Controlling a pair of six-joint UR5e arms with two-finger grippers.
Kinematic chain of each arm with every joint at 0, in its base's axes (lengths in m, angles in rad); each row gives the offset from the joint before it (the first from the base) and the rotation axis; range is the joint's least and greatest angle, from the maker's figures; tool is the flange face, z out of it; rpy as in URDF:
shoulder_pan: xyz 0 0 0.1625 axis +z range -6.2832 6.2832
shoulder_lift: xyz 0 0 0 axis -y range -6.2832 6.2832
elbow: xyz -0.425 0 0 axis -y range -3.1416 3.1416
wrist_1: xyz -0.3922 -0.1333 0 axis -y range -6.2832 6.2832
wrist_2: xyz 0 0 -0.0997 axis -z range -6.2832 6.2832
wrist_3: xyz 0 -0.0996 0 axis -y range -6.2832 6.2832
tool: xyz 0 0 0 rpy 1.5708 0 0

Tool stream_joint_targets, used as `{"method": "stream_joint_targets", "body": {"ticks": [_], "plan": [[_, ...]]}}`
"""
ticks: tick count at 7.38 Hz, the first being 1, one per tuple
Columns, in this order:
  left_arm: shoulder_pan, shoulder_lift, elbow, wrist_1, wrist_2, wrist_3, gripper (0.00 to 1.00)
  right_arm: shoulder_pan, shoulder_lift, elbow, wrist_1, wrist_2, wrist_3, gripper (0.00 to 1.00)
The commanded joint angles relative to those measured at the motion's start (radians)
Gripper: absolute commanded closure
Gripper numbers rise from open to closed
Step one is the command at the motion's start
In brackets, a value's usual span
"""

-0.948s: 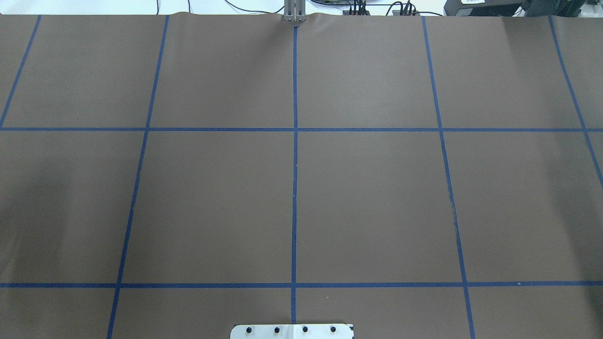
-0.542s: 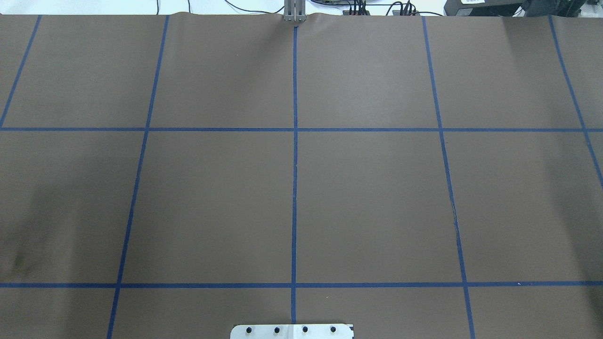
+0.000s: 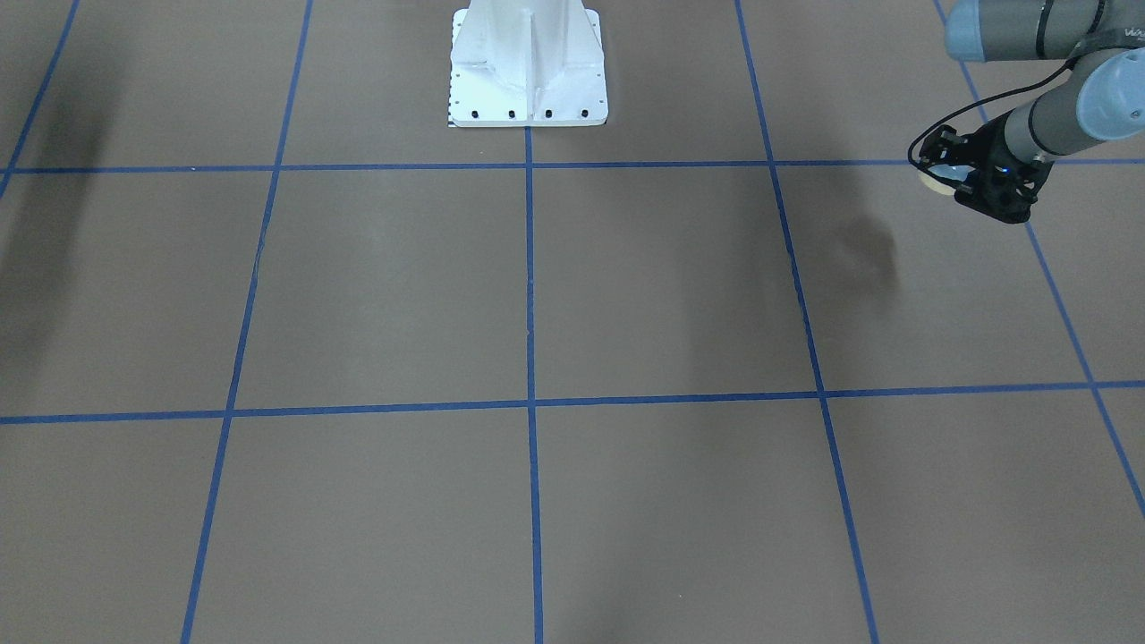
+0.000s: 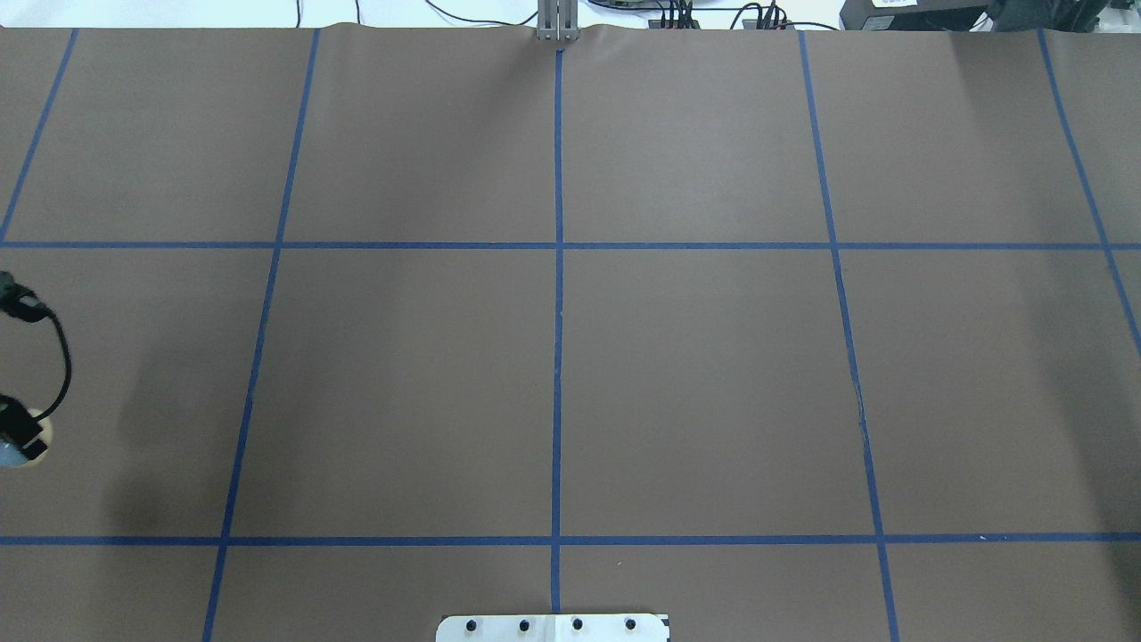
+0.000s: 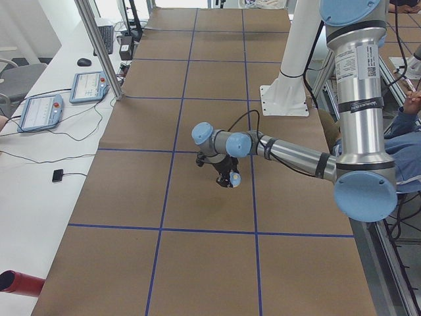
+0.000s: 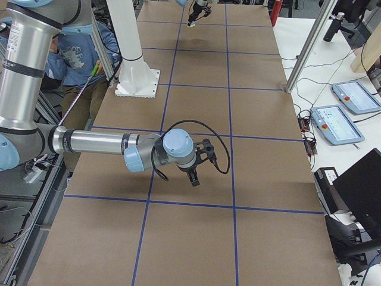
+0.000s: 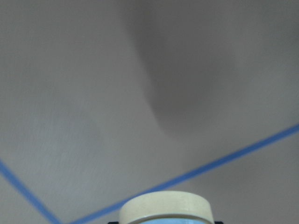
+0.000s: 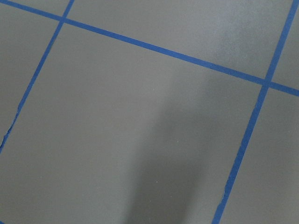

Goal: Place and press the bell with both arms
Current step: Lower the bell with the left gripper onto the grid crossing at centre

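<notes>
The bell [image 3: 936, 179], light blue with a cream base ring, is held in my left gripper [image 3: 950, 168] above the brown table, at the robot's left side. The gripper is shut on it. The pair just shows at the left edge of the overhead view, gripper [image 4: 16, 426] and bell [image 4: 41, 439]. In the exterior left view the gripper [image 5: 228, 179] holds the bell [image 5: 236, 178] over the table. The left wrist view shows the bell's cream ring [image 7: 166, 207] and some of its light blue part. My right gripper [image 6: 193, 176] shows only in the exterior right view, low over the table; it is open.
The white pedestal base [image 3: 528, 67] stands at the robot's side of the table. Blue tape lines [image 4: 557, 357] divide the brown table into squares. A metal post [image 5: 102, 49] and teach pendants [image 5: 41, 112] are on the far side. A person [image 6: 77, 53] sits behind the robot.
My left gripper with the bell has come into the overhead view at its left edge; before, only its shadow showed there.
</notes>
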Motion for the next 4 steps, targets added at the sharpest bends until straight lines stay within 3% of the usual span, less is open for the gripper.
{"method": "stream_joint_targets", "body": {"ticks": [1, 2, 3, 4], "plan": [[0.006, -0.320, 0.025, 0.133, 0.002, -0.158, 0.98, 0.000, 0.002, -0.002, 0.005, -0.003, 0.006, 0.00], [0.031, -0.518, 0.135, 0.165, 0.005, -0.285, 0.98, -0.003, 0.005, -0.004, 0.005, -0.003, 0.008, 0.00], [0.105, -0.627, 0.217, 0.167, 0.017, -0.382, 0.98, -0.008, 0.007, -0.005, 0.005, -0.003, 0.010, 0.00], [0.151, -0.789, 0.380, 0.167, 0.055, -0.497, 0.98, -0.008, 0.008, -0.007, 0.005, -0.006, 0.010, 0.00]]}}
